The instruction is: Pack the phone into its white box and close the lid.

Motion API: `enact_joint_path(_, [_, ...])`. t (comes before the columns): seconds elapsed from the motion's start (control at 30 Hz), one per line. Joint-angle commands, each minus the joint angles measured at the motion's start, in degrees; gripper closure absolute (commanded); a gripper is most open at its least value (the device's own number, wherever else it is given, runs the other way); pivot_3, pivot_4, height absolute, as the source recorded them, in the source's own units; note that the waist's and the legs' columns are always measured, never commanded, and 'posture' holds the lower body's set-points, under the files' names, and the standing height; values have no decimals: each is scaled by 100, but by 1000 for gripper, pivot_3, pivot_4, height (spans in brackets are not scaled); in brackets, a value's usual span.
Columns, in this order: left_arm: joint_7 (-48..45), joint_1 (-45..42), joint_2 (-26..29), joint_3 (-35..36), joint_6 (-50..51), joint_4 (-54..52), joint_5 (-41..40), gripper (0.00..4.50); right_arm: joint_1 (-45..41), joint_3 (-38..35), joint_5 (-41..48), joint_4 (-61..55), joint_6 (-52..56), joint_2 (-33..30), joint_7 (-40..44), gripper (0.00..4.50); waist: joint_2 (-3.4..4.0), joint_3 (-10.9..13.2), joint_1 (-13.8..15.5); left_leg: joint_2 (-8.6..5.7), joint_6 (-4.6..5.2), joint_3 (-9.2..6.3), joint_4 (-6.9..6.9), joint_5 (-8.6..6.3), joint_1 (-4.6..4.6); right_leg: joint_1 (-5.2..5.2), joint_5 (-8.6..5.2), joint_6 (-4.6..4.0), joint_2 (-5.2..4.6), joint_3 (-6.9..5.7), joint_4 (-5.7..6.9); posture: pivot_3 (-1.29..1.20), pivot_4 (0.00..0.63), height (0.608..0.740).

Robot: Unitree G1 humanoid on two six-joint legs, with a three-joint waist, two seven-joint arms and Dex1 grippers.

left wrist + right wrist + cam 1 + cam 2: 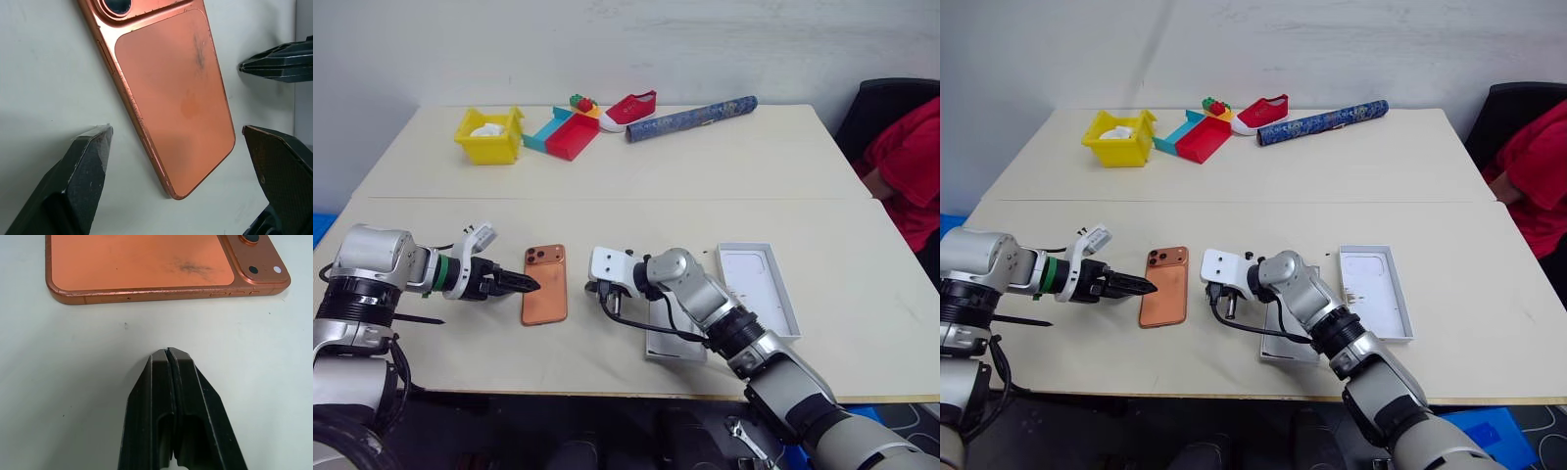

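— Right gripper (168, 352) sits pressed together beside the phone (545, 285), holding nothing?
— Yes. Left gripper (523, 283) is spread, flanking the phone near the table's (705, 176) front edge, likely to grasp.

Closed right claw (170, 352) near phone (142, 262)

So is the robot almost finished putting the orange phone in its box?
No, it has barely started. Nothing is packed: the phone lies flat on the table, back up, outside any box. In hand: the open left gripper is at the phone's edge, the shut right gripper just beside it, neither holding it. The lid lies open to the right. Still left: phone in, lid on.
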Motion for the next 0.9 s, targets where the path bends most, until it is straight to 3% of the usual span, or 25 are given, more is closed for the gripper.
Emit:
enact_joint_path(0.03, [179,306,-132,-240,243,-46,69,11,-82,-4,6,-70,-14,56,29,4500,-1,-1,3,-1,0,1,0,-1,0,0,0,0,0,2,-1,0,150,740])
enact_joint_path(0.2, [329,457,-292,-112,339,-208,46,11,-62,9,6,-98,11,71,41,4500,-1,-1,60,-7,8,3,0,-5,0,1,0,0,-4,6,-5,0,150,740])
enact_joint_path(0.67, [-361,495,675,-95,-335,662,257,11,-75,29,-2,2,-88,119,92,4500,-17,3,-32,31,-14,11,-3,-19,4,-11,-5,-11,48,27,-3,0,150,740])
enact_joint_path(0.9, [-257,552,355,-78,-84,310,87,11,-115,22,-12,111,-143,136,118,4500,-21,2,-15,46,-20,13,-3,-32,3,-15,-13,-26,60,27,0,0,150,740])
